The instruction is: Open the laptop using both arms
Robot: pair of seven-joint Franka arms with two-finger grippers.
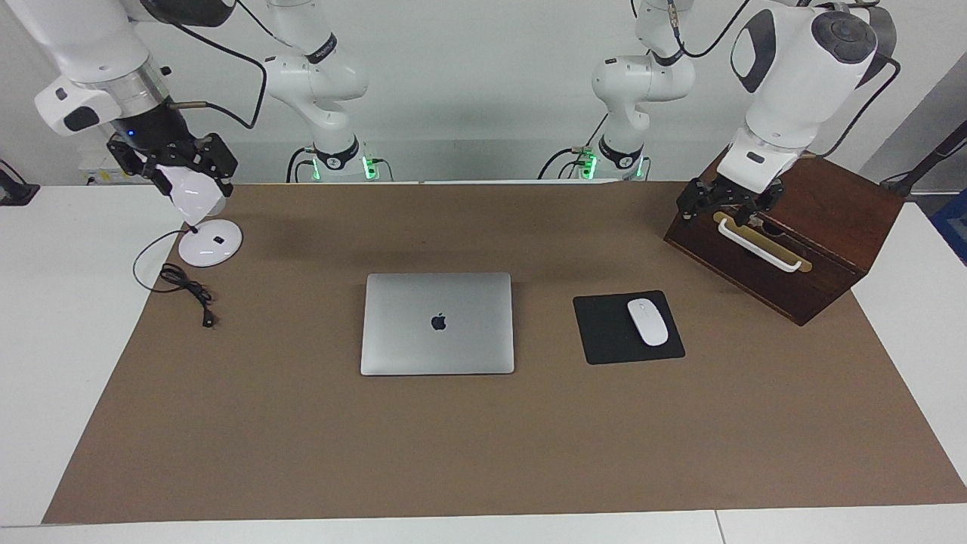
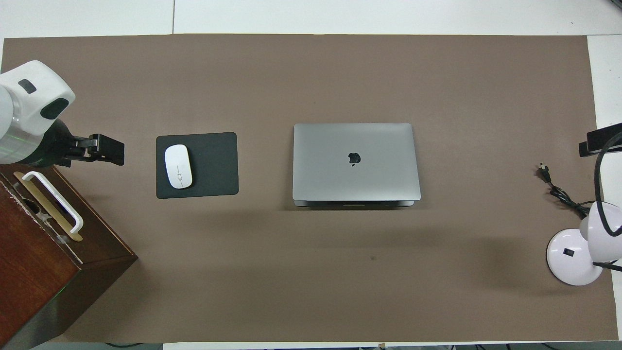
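The silver-grey laptop [image 1: 437,323] lies shut and flat in the middle of the brown mat, its dark apple logo facing up; it also shows in the overhead view [image 2: 356,161]. My left gripper [image 1: 727,205] hangs over the front top edge of the wooden box, above its white handle, well away from the laptop; in the overhead view [image 2: 102,149] it is beside the mouse pad. My right gripper [image 1: 175,162] hangs over the white desk lamp at the right arm's end of the table, also well away from the laptop. Neither gripper holds anything.
A black mouse pad [image 1: 604,332] with a white mouse [image 1: 647,322] lies beside the laptop toward the left arm's end. A dark wooden box [image 1: 823,227] with a white handle [image 1: 758,243] stands there too. A white lamp [image 1: 209,242] and its black cable [image 1: 189,291] are at the right arm's end.
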